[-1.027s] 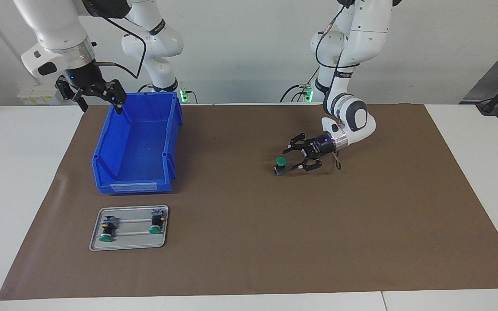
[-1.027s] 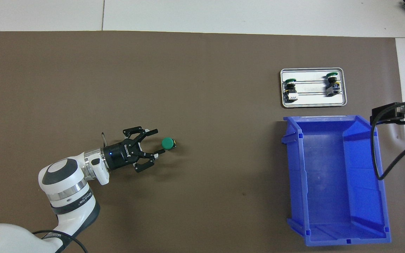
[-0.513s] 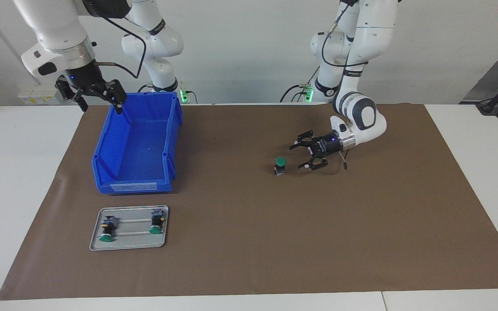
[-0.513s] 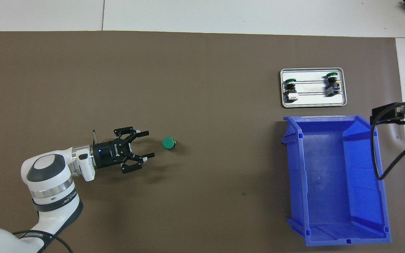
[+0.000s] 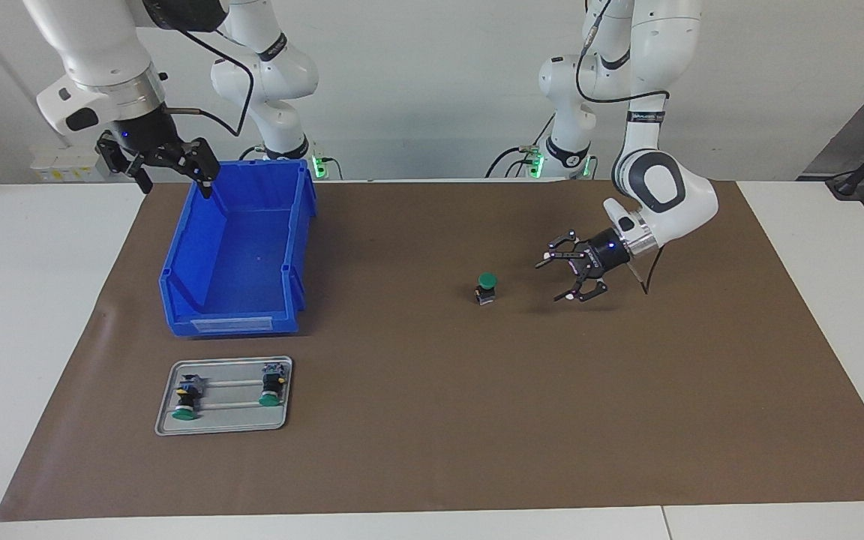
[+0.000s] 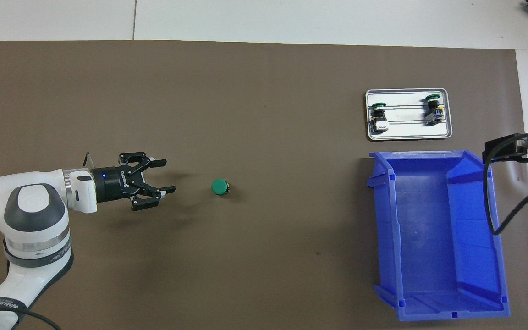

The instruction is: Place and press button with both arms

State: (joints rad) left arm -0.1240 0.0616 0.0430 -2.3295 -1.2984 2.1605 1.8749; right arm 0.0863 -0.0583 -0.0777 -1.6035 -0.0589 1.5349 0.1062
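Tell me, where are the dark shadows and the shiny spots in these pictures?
Facing view: a soft shadow lies on the brown mat under the left gripper, and a small one beside the button. Overhead view: the metal tray shines pale, and the blue bin darkens the mat along its wall.

Evenly and brightly lit from above, sharp throughout both views, with soft faint shadows on the brown mat [image 5: 432, 420] and mild glare off the metal tray [image 6: 408, 133].
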